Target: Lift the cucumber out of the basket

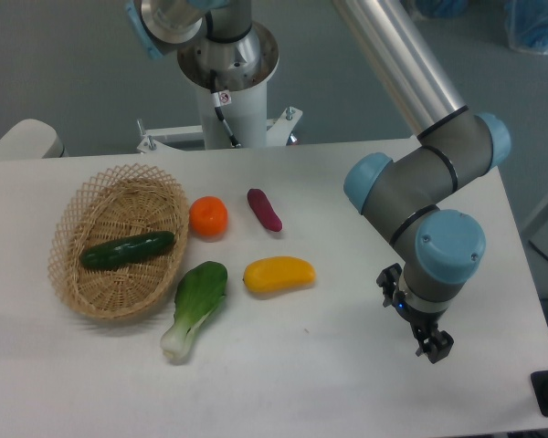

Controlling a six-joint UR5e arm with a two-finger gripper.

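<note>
Green and shiny, the cucumber (128,250) lies flat inside the basket (82,205) on the left side of the white table (292,374). The end effector (432,348) is far away on the right side, low over the table and holding nothing. It looks small here, but its fingers are open.

Basket (80,208): 1. Cucumber (128,250): 1. Orange (208,216): 1. Purple eggplant (264,209): 1. Yellow mango (279,275): 1. Bok choy (195,307): 1.
</note>
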